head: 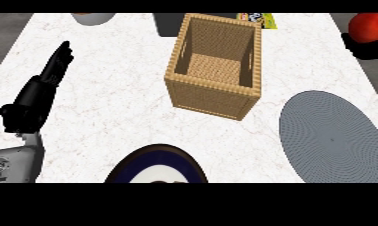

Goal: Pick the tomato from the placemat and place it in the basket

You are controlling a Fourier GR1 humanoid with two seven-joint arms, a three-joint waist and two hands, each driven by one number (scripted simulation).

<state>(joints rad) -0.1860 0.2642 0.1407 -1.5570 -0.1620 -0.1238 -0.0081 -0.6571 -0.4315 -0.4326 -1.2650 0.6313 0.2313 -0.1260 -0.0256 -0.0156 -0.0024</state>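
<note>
The red tomato (366, 26) shows at the view's far right edge, up near the counter's back right corner and well away from the grey oval placemat (328, 137), which lies bare at the right. Black fingers of my right hand (359, 48) curl under the tomato; the rest of that hand and arm is cut off by the edge. The woven basket (212, 95) stands in the middle, tall and open-topped, nothing visible inside. My left hand (46, 82) rests open at the left, fingers straight and pointing away.
A plate (125, 167) with a dark blue rim lies at the front centre. Behind the basket are a dark container (167, 24) and a yellow packet (260, 19). A grey bowl (93, 18) sits at the back left.
</note>
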